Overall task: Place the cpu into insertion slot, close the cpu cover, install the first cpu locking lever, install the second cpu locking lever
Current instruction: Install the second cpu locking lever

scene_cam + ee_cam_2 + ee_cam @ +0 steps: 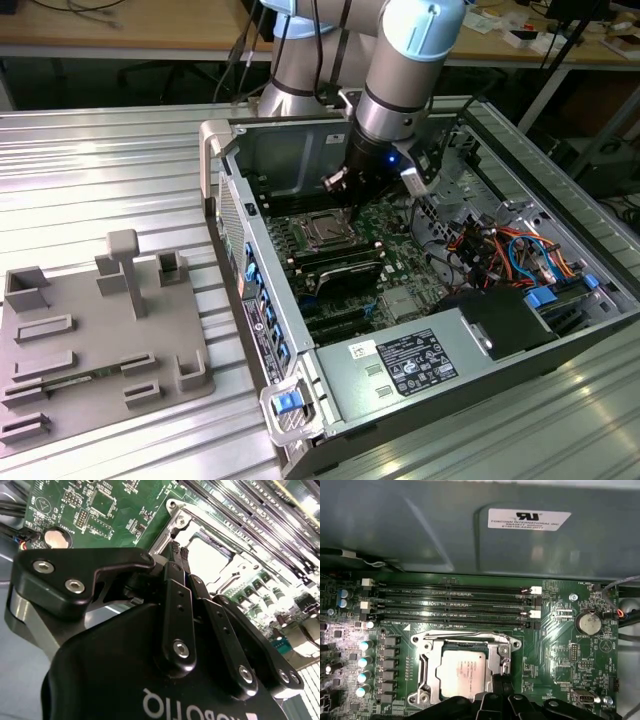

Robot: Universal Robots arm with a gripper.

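In the first wrist view we are seeing the cpu (462,672) already lying in the insertion slot (421,667) with the cpu cover (462,641) framing it, while our gripper (499,686), fingertips pressed together, is hovering at its near right edge, levers apparently left.

Silver-grey arm (400,90), light-blue caps, black hand (182,562)

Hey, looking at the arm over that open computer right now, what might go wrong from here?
1. The gripper hangs right at the edge of the cpu cover, which lies over the cpu; a slightly off push could scrape the chip or bend the frame.
2. The memory slots and the coin battery sit close by, so a sideways drift could knock them.
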